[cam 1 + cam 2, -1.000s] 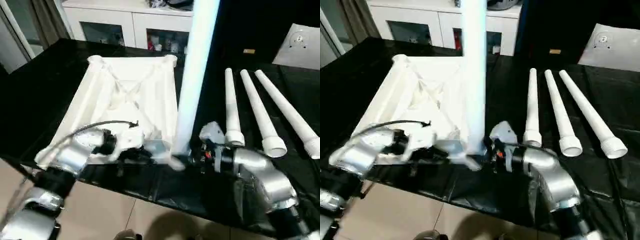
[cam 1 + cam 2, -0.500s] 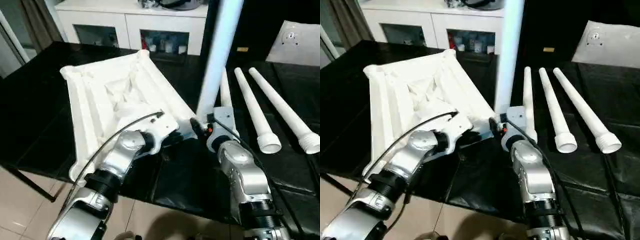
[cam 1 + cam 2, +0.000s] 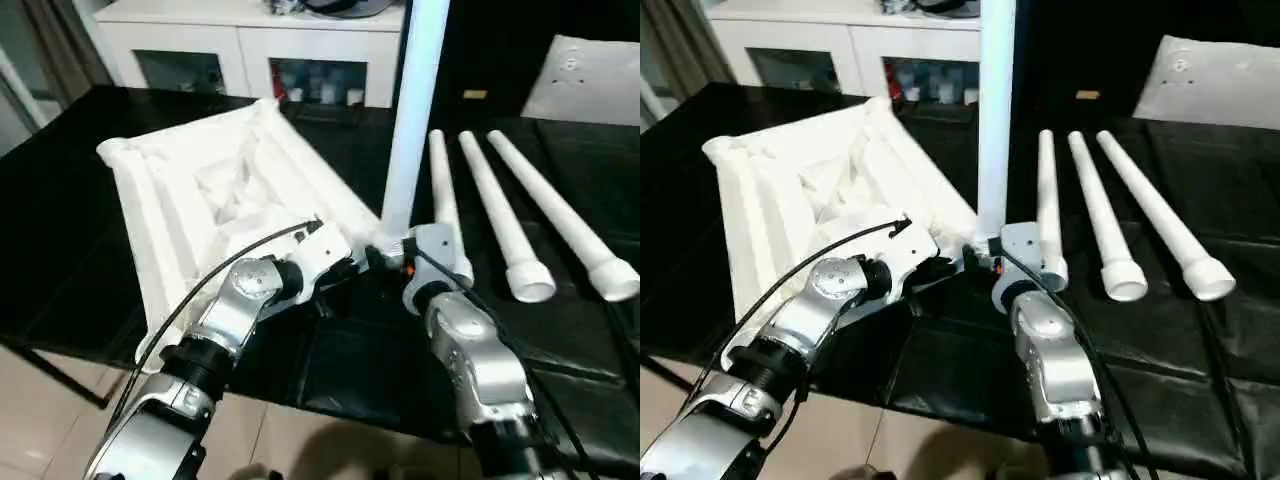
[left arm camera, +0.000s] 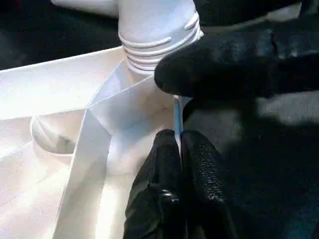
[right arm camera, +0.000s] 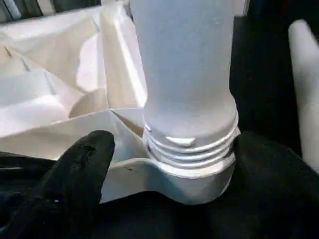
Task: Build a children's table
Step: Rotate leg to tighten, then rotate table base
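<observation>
The white tabletop point(image 3: 200, 190) lies ribbed side up on the black table. One white leg point(image 3: 410, 110) stands upright in its near right corner socket, threaded end point(image 5: 189, 144) down. My left gripper point(image 4: 178, 137) is shut on the thin rim next to that socket. My right gripper point(image 5: 177, 149) is open, one black finger point(image 5: 75, 184) on each side of the leg's base and a gap to the leg. Three more legs point(image 3: 495, 215) lie side by side to the right.
A white cabinet with glass doors point(image 3: 250, 50) stands behind the table, and a flat white board point(image 3: 590, 65) lies at the back right. The black table's front edge point(image 3: 330, 400) runs just below my forearms, with tiled floor beyond it.
The tabletop has swung round on the table, its leg corner staying by my right gripper. My right gripper's fingers have spread off the leg's base. The leg stays upright.
</observation>
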Available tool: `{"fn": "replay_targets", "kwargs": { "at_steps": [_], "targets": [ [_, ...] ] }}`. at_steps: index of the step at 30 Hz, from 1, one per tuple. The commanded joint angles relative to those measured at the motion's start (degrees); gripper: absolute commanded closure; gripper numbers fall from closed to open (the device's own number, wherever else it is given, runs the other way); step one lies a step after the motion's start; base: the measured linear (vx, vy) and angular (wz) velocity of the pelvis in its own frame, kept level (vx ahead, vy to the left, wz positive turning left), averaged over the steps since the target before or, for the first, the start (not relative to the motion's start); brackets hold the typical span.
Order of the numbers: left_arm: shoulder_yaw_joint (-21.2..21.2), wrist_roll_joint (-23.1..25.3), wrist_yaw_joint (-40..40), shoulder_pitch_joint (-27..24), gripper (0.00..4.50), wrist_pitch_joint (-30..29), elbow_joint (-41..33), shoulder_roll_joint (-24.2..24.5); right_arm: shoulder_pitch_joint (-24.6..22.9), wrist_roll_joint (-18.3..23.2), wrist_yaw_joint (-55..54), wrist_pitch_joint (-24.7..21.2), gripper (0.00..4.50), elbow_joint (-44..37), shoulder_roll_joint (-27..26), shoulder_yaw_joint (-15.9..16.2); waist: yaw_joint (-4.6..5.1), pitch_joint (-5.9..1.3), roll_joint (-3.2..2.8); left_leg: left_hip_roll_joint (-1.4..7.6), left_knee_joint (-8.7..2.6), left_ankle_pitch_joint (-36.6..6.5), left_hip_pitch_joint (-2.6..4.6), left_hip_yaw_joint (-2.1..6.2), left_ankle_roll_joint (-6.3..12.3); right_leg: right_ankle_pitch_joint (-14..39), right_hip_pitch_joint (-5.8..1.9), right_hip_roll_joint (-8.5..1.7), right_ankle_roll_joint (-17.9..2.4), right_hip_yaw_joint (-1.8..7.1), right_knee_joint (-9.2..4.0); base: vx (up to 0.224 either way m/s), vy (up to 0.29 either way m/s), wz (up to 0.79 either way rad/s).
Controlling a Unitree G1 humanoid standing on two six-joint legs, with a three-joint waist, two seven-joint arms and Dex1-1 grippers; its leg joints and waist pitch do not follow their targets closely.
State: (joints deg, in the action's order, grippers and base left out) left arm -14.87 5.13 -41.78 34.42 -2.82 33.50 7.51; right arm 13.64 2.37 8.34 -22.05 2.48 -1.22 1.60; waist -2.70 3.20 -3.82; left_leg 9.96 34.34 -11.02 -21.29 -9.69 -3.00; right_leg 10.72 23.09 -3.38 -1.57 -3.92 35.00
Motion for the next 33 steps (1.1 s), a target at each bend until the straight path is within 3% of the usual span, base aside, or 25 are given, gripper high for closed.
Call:
{"fn": "replay_targets", "kwargs": {
  "at_steps": [1,2,7,9,11,13,14,16,17,18,19,20,22,24,25,26,27,28,30,33],
  "targets": [
    [3.49,-5.66,-1.83,1.03,3.96,3.84,-5.96,-0.56,-0.72,1.68,-0.03,0.29,0.0,-2.66,-0.61,-0.65,-0.31,-4.1,0.67,2.69,-3.61,-7.81,0.35,1.0,3.37,10.1,-3.48,-5.08,-10.69,3.14,-4.56,0.0,0.0,0.0],
    [4.09,-6.96,-3.3,0.32,3.93,3.56,-7.21,-0.18,-1.18,2.39,-0.19,0.64,0.0,-4.15,-1.02,-1.01,-0.4,-4.03,0.96,2.98,-3.79,-8.32,0.45,0.98,3.03,10.48,-3.28,-5.03,-10.7,3.17,-4.59,0.0,0.0,0.0],
    [5.55,-10.74,-8.16,-2.82,3.67,1.27,-12.35,2.54,-2.79,5.77,0.0,-1.0,0.0,-9.35,-2.23,-2.37,-0.43,-3.73,0.88,2.86,-4.17,-9.99,0.41,1.03,2.49,13.36,-3.15,-4.98,-9.01,3.23,-4.64,0.0,0.0,0.0],
    [4.48,-9.41,-9.49,-3.98,3.67,0.9,-13.37,4.9,-3.46,5.82,0.73,-1.84,0.0,-9.89,-1.87,-1.92,-0.24,-3.83,0.86,2.67,-4.16,-9.99,0.45,1.03,2.01,13.72,-3.09,-4.75,-8.41,3.2,-4.6,0.0,0.0,0.0],
    [6.5,-6.95,-5.95,-5.11,3.67,-1.74,-13.49,8.7,-4.55,4.91,1.13,-1.89,0.0,-10.13,-1.39,-0.88,-0.08,-3.76,0.6,2.7,-4.27,-10.8,0.52,1.07,1.31,14.63,-3.0,-4.69,-7.86,3.21,-4.69,0.0,0.0,0.0],
    [7.32,-6.59,-4.71,-5.24,3.67,-2.13,-13.47,9.46,-4.78,4.8,1.17,-2.22,0.0,-10.28,-1.34,-0.63,0.28,-3.67,0.3,2.62,-4.39,-11.83,0.6,1.19,0.52,15.11,-2.94,-4.54,-7.35,3.16,-4.76,0.0,0.0,0.0],
    [10.06,-5.28,-1.45,-5.14,3.67,-3.78,-13.4,12.77,-5.28,5.03,2.37,-3.19,0.0,-11.24,-0.55,0.68,0.3,-3.72,0.04,2.55,-4.4,-12.23,0.64,1.27,0.18,15.22,-2.99,-4.55,-7.48,3.11,-4.7,0.0,0.0,0.0],
    [12.44,-4.7,0.44,-5.18,3.67,-5.19,-13.65,15.55,-5.77,5.39,3.62,-4.46,0.0,-12.26,0.2,1.88,0.52,-3.67,0.16,2.5,-4.48,-12.67,0.54,1.37,0.05,14.34,-3.1,-4.42,-7.31,3.1,-4.61,0.0,0.0,0.0],
    [13.04,-4.57,0.88,-5.19,3.93,-5.57,-13.76,16.27,-5.88,5.42,3.89,-4.82,0.0,-12.52,0.44,2.21,0.66,-3.71,0.4,2.47,-4.48,-12.2,0.39,1.4,-0.03,13.74,-3.28,-4.38,-7.3,3.06,-4.49,0.0,0.0,0.0],
    [14.74,-4.43,1.8,-5.18,4.02,-6.1,-14.08,18.19,-6.22,5.29,5.26,-6.32,0.0,-13.14,1.63,3.78,0.72,-3.68,0.19,2.46,-4.42,-12.07,0.58,1.35,0.06,13.71,-3.07,-4.43,-7.35,3.11,-4.56,0.0,0.0,0.0],
    [16.48,-3.28,3.35,-5.09,4.02,-7.32,-14.08,21.42,-6.63,4.15,7.21,-8.36,0.0,-13.45,3.67,6.73,0.67,-3.78,0.92,2.49,-4.31,-11.32,0.63,1.28,0.2,13.04,-3.18,-4.34,-7.81,3.14,-4.38,0.0,0.0,0.0],
    [17.27,-2.12,4.37,-5.02,4.02,-8.42,-13.92,23.64,-6.86,3.66,8.74,-10.14,0.0,-13.59,5.02,8.79,0.66,-3.76,0.33,2.4,-4.3,-10.42,0.4,1.38,0.23,11.85,-3.3,-4.21,-7.75,3.13,-4.08,0.0,0.0,0.0],
    [17.4,-0.04,6.64,-4.88,4.12,-10.23,-13.23,25.45,-6.68,3.03,9.52,-12.24,0.0,-13.34,5.95,10.49,0.7,-3.62,0.47,2.57,-4.29,-11.59,0.86,1.3,0.09,12.8,-2.73,-4.34,-8.1,3.21,-4.37,0.0,0.0,0.0],
    [17.44,1.38,8.4,-4.77,4.26,-11.51,-12.64,26.7,-6.3,2.26,9.72,-13.85,0.0,-12.93,6.63,11.55,0.53,-3.55,0.4,2.67,-4.39,-12.44,1.04,1.34,-0.46,13.8,-2.66,-4.3,-8.3,3.29,-4.31,0.0,0.0,0.0],
    [18.01,1.87,9.78,-4.71,4.42,-12.76,-12.12,27.76,-5.86,0.9,10.23,-14.3,0.0,-12.39,7.74,12.96,0.49,-3.45,0.95,2.66,-4.45,-12.67,1.01,1.26,-0.33,14.38,-2.55,-4.31,-8.29,3.32,-4.52,0.0,0.0,0.0],
    [18.58,1.4,10.21,-4.7,4.47,-13.55,-11.98,27.76,-5.83,0.75,10.15,-14.63,0.0,-12.37,7.89,13.1,0.1,-3.45,0.31,2.72,-4.53,-13.04,1.04,1.39,-1.08,14.89,-2.52,-4.52,-8.15,3.38,-4.35,0.0,0.0,0.0],
    [18.65,1.38,10.34,-4.7,4.47,-13.62,-11.94,27.79,-5.83,0.77,10.09,-14.86,0.0,-12.4,7.9,13.08,0.08,-3.42,0.43,2.76,-4.59,-13.6,1.07,1.38,-1.23,15.19,-2.47,-4.51,-8.04,3.39,-4.49,0.0,0.0,0.0],
    [18.72,1.5,10.85,-4.87,4.47,-13.99,-11.54,28.24,-5.94,0.76,9.93,-16.12,0.0,-12.66,8.28,13.18,-0.05,-3.47,0.94,2.82,-4.6,-13.85,1.1,1.39,-1.47,15.1,-2.52,-4.54,-7.97,3.45,-4.48,0.0,0.0,0.0],
    [18.11,1.77,10.83,-5.43,4.47,-13.81,-11.03,29.13,-6.1,1.06,10.21,-17.63,0.0,-13.51,9.54,13.87,-0.43,-3.5,0.66,2.81,-4.65,-13.59,1.08,1.48,-1.72,14.47,-2.56,-4.62,-7.88,3.53,-4.36,0.0,0.0,0.0],
    [18.01,1.28,10.22,-5.8,4.47,-14.23,-10.27,28.77,-6.16,1.27,10.47,-18.85,0.0,-13.96,10.1,14.04,-0.59,-3.55,0.91,2.7,-4.54,-13.51,0.99,1.41,-1.77,13.79,-2.63,-4.72,-7.9,3.58,-4.35,0.0,0.0,0.0]
  ]
}}
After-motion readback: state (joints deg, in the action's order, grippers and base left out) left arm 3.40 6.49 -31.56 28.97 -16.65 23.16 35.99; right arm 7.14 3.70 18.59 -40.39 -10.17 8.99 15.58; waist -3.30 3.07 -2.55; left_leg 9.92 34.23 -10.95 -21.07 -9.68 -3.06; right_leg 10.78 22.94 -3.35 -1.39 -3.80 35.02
